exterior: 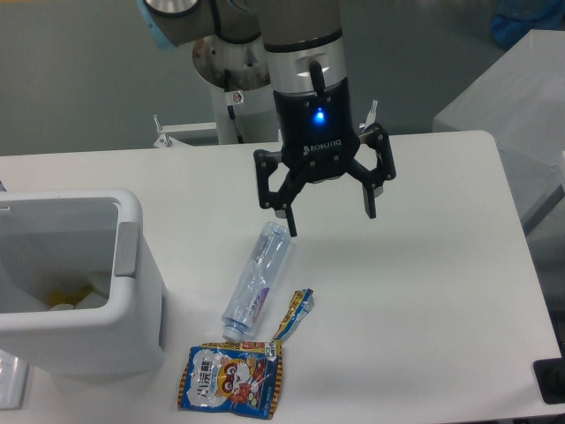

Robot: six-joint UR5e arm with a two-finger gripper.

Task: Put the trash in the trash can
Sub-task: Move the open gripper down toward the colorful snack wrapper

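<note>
While the arm hangs over the middle of the white counter [424,265], the end effector [331,221] points downward with its two black fingers [371,190] spread wide apart and nothing between them. A blue indicator light glows on its housing. One fingertip appears just beside the upper end of the crushed clear bottle [258,281] in this view, though it is high above it.

The bottle lies flat on the counter, angled from upper right to lower left, with a bluish label around its lower half. Just to its right lies the small torn wrapper strip [295,314], close to the bottle's lower end. Below both, near the front edge of the counter, the blue-and-orange snack bag [231,378] lies flat with its cartoon print facing up; the strip's lower tip nearly meets the bag's top edge.

At the left edge stands the trash can [132,265], white and boxy, open at the top, with a grey panel on its right side. Some yellowish items are visible inside it.
</note>
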